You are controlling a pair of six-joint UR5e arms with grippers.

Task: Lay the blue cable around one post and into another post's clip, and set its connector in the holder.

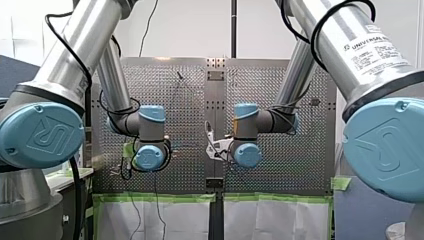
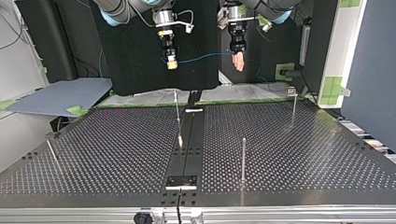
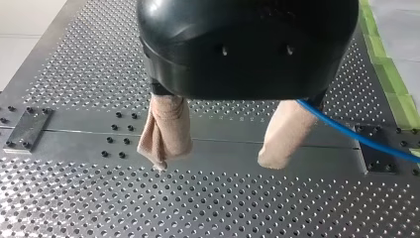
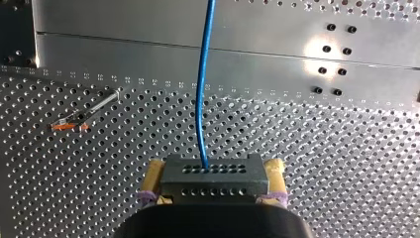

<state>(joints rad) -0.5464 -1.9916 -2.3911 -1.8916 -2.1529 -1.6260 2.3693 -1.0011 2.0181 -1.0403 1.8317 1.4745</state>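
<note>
One blue cable (image 2: 205, 58) hangs between two grippers: my right gripper (image 4: 214, 169) clamps its single black connector (image 4: 213, 182), my left gripper (image 3: 217, 161) gapes, holding nothing, the cable just beside one pad; four posts (image 2: 243, 158) stand on the table (image 2: 303, 154)

Wide gaps between upright posts (image 2: 243, 161)

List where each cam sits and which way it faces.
Front: behind shoulders, looking over the table; left arm, right arm show.
Top: across table, facing arms; right tool at left, left tool at right.
Left wrist: along open left tool, onto table.
Right wrist: along right tool, shut on connector.
Shared: top and wrists see blue cable.
</note>
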